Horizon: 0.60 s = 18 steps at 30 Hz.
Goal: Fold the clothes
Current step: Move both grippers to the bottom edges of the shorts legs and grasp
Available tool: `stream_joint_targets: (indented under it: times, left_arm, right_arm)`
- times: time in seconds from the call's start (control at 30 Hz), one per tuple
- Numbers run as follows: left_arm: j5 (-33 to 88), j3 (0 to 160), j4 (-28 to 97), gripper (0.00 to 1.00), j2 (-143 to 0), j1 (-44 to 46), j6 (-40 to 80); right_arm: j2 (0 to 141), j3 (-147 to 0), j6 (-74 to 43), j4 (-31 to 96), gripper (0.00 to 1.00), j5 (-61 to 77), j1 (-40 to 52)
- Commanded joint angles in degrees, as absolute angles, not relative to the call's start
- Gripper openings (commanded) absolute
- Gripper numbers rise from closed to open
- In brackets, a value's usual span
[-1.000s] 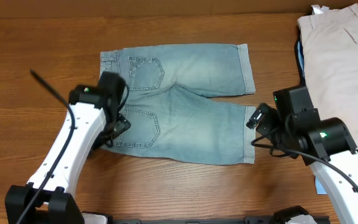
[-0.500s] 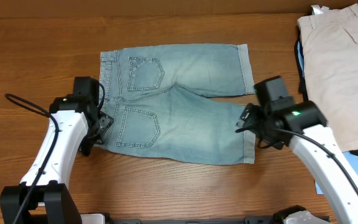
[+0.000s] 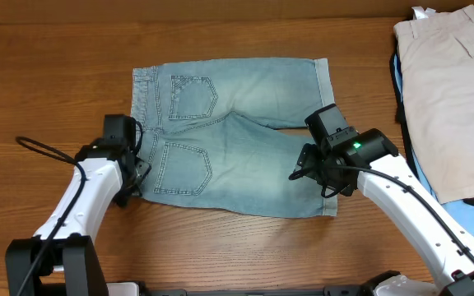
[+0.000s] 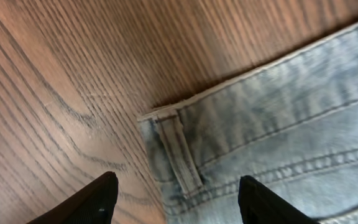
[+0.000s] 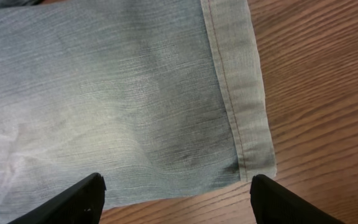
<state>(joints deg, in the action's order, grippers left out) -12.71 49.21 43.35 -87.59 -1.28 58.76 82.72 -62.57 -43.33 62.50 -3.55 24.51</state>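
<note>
The faded light-blue denim shorts (image 3: 237, 160) lie flat on the wooden table, back pockets up, waistband to the left, hemmed legs to the right. My left gripper (image 3: 136, 174) is open, low over the near waistband corner (image 4: 166, 118); its fingers (image 4: 98, 199) straddle a belt loop (image 4: 182, 155). My right gripper (image 3: 315, 174) is open above the near leg. In the right wrist view its fingers (image 5: 79, 199) frame the leg's near edge and the hem (image 5: 241, 99).
Beige trousers (image 3: 451, 90) lie at the right edge of the table over a bright sky-blue garment (image 3: 471, 218) and something dark. A black cable (image 3: 44, 148) loops left of my left arm. Bare wood surrounds the shorts.
My right gripper moved left from beyond the hem to over the near leg. My left gripper came down over the near waistband corner.
</note>
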Motion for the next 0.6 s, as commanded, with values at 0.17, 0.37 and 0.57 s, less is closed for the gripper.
stream_joint_targets:
  times: [0.17,0.37,0.57]
  left_arm:
    - [-17.63,46.06,39.03,0.63,-87.99,-2.00,59.18]
    - [-16.34,46.06,36.45,0.57,-90.61,-2.00,59.16]
    - [-14.46,46.06,33.95,0.50,-95.02,-2.00,59.13]
  right_arm:
    - [83.07,-57.56,-45.67,61.19,0.78,-3.73,24.71]
    - [83.07,-55.22,-46.50,59.51,0.78,-2.46,24.75]
    - [83.07,-54.74,-46.48,59.57,0.78,-2.33,24.75]
